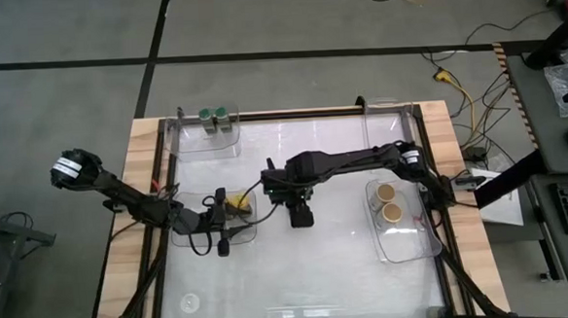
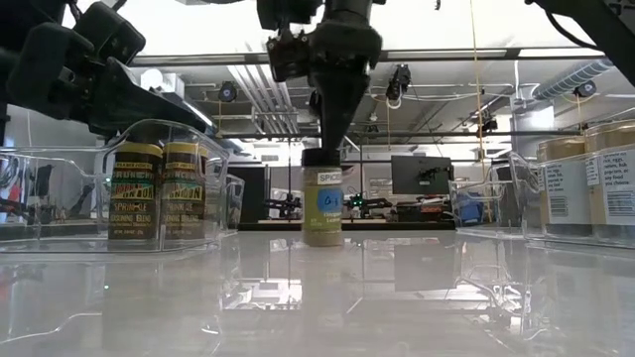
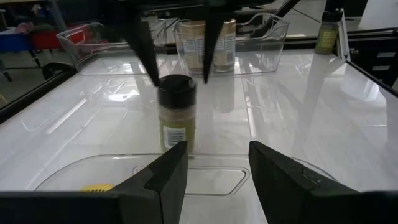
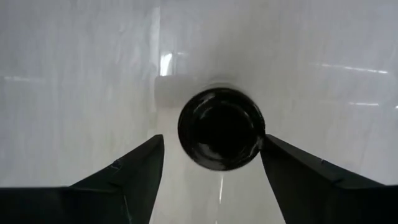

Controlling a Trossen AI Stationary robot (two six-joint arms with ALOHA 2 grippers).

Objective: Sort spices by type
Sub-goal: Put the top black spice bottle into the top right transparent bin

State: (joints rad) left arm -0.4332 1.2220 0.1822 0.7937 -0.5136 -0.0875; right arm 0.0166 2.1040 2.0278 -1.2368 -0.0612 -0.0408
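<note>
We see the black-lidded spice jar [image 2: 321, 203] upright mid-tabletop [image 1: 337, 244], light, rigid, slick-sided. Our right tool [image 4: 211, 152] straddles its lid, fingers spread, untouching; grip there. Left tool [image 3: 217, 171] waits, spread.

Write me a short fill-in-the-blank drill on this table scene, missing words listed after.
1. The jar standing alone mid-table has a ____ lid.
2. The ____ gripper is straddling that jar's lid from above.
3. The tray on the right side of the table holds ____ tan-lidded jars.
4. The left gripper hangs over the tray with the ____-lidded jars.

Missing words: black; right; two; yellow
</note>
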